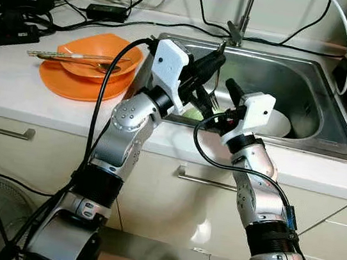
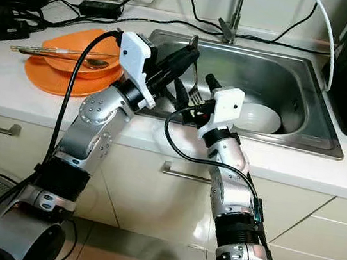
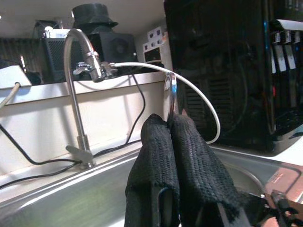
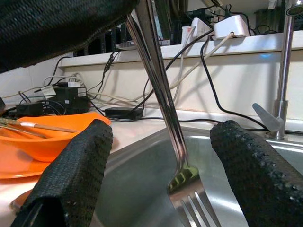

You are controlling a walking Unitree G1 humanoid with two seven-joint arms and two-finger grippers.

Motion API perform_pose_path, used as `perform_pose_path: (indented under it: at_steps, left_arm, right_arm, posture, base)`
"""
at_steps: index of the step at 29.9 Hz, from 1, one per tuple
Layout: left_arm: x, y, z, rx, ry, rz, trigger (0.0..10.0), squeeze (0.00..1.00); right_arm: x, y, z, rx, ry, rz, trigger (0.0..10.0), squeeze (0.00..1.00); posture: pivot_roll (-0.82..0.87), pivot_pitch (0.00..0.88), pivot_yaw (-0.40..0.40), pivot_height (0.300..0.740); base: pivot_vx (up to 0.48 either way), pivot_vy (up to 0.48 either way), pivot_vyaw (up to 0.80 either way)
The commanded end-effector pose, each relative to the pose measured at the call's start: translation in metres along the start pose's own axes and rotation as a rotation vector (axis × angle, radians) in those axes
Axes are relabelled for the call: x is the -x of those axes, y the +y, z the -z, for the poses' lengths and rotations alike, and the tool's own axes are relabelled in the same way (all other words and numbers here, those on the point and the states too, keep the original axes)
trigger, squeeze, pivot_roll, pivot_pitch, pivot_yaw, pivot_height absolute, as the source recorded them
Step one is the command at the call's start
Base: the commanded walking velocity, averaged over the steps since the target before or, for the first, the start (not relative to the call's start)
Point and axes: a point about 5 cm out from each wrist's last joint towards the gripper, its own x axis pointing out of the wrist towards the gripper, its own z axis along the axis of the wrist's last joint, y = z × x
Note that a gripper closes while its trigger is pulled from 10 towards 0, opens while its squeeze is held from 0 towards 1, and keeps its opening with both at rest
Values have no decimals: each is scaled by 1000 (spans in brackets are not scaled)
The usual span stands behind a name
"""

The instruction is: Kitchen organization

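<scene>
Two orange dishes (image 1: 70,83) wait on your tabletop (image 1: 10,94) at the left, likely where cutlery goes. Your left gripper (image 1: 209,67) has its jaws clenched on the fork (image 4: 163,101), tines hanging over the sink (image 1: 305,116). Your right gripper (image 4: 158,170) stands released around it, probably to steady it.

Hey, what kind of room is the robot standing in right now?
Most likely a home kitchen: a steel sink with a tap set in a white counter, drawers below, and orange dishes beside it.

Fork (image 4: 163,101) between right hand (image 4: 161,165) fingers, basin beyond.
</scene>
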Motion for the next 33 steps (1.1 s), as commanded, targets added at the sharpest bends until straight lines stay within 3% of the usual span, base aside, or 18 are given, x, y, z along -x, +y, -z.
perform_pose_path:
  at_steps: [1, 23, 24, 25, 26, 27, 33]
  left_arm:
    - [1, -3, -1, 10, -3, 24, 10000, 0]
    - [5, -13, 3, 80, 23, 88, 10000, 0]
    - [5, -14, 2, 80, 23, 89, 10000, 0]
    - [5, -14, 2, 80, 23, 89, 10000, 0]
    - [5, -14, 2, 80, 24, 90, 10000, 0]
    - [5, -14, 2, 80, 24, 89, 10000, 0]
    - [5, -10, -1, 66, 17, 70, 10000, 0]
  right_arm:
    - [-2, 1, -2, -4, -6, -3, 10000, 0]
    - [-6, -3, 0, 12, 18, 17, 10000, 0]
    - [-6, -3, 0, 13, 21, 17, 6784, 0]
    - [-6, -3, 1, 17, 28, 19, 824, 0]
    - [-6, -4, 2, 20, 32, 21, 824, 0]
    - [-6, -4, 2, 23, 37, 20, 0, 0]
    - [-8, -4, 3, 28, 45, 18, 0, 0]
  posture:
    - [15, 0, 44, 740]
    - [24, 0, 22, 740]
    - [25, 0, 21, 740]
    - [27, 0, 20, 740]
    - [27, 0, 20, 740]
    - [28, 0, 19, 740]
    - [34, 0, 14, 740]
  base:
    - [0, 0, 0]
    - [0, 0, 0]
    - [0, 0, 0]
    - [0, 0, 0]
    - [0, 0, 0]
    - [0, 0, 0]
    - [0, 0, 0]
